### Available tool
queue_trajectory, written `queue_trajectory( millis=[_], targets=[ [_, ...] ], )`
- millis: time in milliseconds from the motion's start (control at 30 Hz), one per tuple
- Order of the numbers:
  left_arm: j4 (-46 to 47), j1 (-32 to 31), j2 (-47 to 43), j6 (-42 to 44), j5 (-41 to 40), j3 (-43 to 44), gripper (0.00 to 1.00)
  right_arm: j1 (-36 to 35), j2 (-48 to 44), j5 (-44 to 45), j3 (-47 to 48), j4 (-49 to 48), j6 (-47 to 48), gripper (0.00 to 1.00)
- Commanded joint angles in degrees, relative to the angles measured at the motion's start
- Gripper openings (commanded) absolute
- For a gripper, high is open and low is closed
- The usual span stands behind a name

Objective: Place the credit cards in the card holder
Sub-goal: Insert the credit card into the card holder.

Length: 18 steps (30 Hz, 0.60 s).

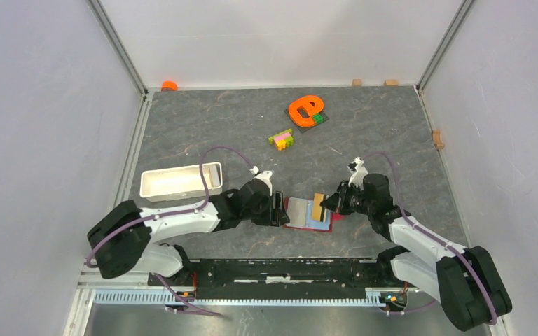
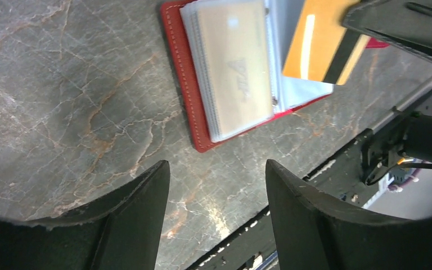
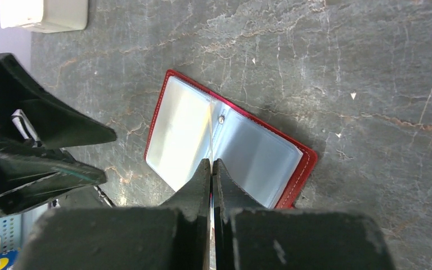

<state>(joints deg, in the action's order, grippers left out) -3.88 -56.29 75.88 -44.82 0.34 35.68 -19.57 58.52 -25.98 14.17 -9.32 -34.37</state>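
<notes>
The card holder [image 3: 180, 129] lies open, sleeves up, on the table [image 1: 364, 140], just below centre of the overhead view and between the two arms. The right gripper [image 3: 211, 163] is clamped flat on the tan-orange card [image 2: 309, 42]. It holds the card at a slant above the holder's right-hand page, close to the spine. In the right wrist view the card is edge-on and hard to separate from the fold of the sleeves. The left gripper [image 2: 215, 166] stands wide with nothing between its fingers. It sits at the holder's left edge but apart from it, so the holder appears unrestrained. The light blue card cannot be picked out. A pale tan panel on the left page is a sleeved card. Probable faults from here are as follows. The card edge may miss the sleeve mouth and ride over the clear plastic. Insertion force may slide the unpinned holder across the smooth table or lift a page. A thin card gripped at one end may pivot or bow under load. The two grippers are near each other and may collide if both close on the holder.
</notes>
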Motion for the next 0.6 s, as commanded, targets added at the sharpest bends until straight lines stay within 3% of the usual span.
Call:
queue_trajectory(
  millis=[0,567],
  targets=[
    [3.60,1.99,3.60,0.22,3.54,1.68,0.68,1.36,0.51,-4.30,-1.32,-8.76,-2.76,0.00],
    [8.97,4.35,10.44,-0.18,6.79,1.24,0.56,2.64,6.07,-6.94,-4.99,-21.98,-10.07,0.00]
  ],
)
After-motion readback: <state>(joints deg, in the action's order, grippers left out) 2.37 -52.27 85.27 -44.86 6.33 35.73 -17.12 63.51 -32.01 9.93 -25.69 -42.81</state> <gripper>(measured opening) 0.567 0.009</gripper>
